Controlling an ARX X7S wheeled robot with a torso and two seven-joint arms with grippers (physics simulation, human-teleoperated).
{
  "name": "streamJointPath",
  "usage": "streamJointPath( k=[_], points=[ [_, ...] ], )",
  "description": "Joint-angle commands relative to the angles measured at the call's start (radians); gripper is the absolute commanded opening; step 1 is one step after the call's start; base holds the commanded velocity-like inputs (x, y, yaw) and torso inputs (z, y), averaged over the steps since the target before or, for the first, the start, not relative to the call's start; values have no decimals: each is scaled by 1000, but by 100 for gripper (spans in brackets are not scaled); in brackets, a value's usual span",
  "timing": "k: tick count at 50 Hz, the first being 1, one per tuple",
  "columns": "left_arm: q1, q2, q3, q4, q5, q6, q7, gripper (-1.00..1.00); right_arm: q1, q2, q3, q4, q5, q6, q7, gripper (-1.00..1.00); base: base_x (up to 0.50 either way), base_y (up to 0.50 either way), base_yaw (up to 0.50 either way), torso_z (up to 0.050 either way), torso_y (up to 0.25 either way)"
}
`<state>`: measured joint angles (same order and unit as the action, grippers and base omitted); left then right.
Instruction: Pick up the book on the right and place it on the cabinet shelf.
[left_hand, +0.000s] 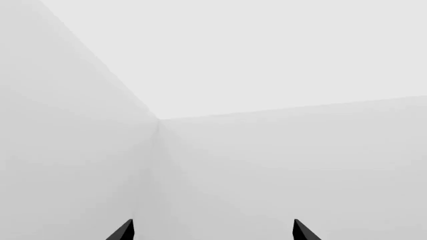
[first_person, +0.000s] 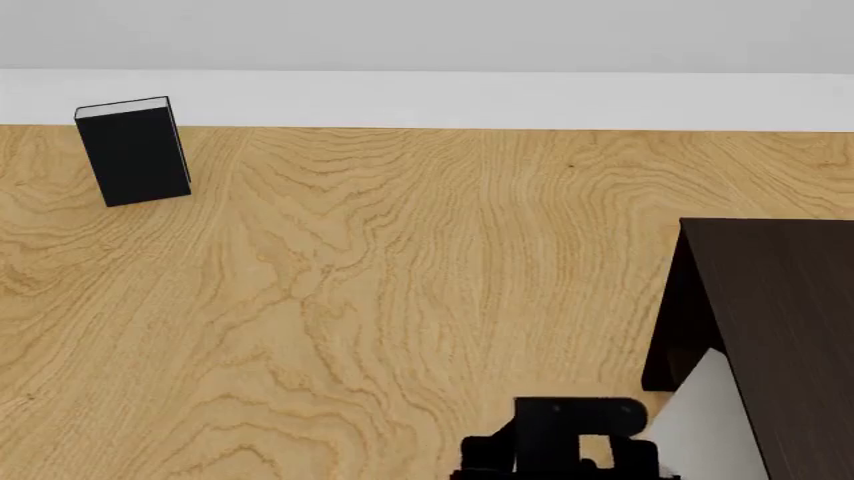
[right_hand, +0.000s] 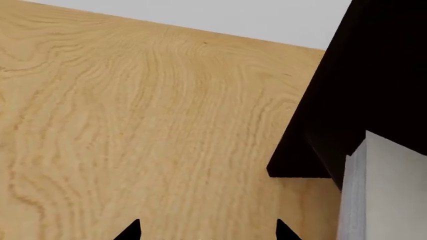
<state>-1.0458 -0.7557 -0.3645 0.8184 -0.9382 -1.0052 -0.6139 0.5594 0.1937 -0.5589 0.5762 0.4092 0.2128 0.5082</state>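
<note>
The book (right_hand: 390, 192), light grey with white page edges, stands upright at the dark cabinet (right_hand: 363, 75); only part of it shows. In the head view the book (first_person: 707, 425) is a pale wedge against the cabinet (first_person: 787, 330) at the lower right. I cannot tell whether the book is inside the cabinet or just in front of it. The cabinet shelf is hidden in the dark inside. My right gripper (right_hand: 208, 232) is open over bare wood, left of the book and not touching it. My left gripper (left_hand: 213, 232) is open, facing a white wall corner.
A black-covered book (first_person: 134, 150) stands upright at the far left of the wooden surface (first_person: 374, 300), near the white wall. The right arm's black wrist body (first_person: 574, 435) shows at the bottom edge of the head view, just left of the grey book.
</note>
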Motion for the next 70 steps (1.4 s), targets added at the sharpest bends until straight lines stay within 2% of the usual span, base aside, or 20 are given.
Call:
streamJointPath(
  k=[1,16,26,52,70],
  points=[
    [2,1,8,-3,3,8,-1,100,-12,40,47,-9,-25,16,94,100,0,0,-5,0,0],
    [0,1,19,-7,6,16,-3,100,-30,87,92,-90,-36,48,216,100,0,0,-2,0,0],
    [-5,-1,26,-10,5,19,-3,100,-83,131,133,-249,-33,114,339,100,0,0,-2,0,0],
    [2,-6,9,-5,-17,22,-13,100,-225,201,181,-495,-31,214,508,100,0,0,-2,0,0],
    [-3,-12,11,-6,-21,26,-20,100,-244,210,149,-577,-7,253,473,100,0,0,-1,0,0]
  ],
)
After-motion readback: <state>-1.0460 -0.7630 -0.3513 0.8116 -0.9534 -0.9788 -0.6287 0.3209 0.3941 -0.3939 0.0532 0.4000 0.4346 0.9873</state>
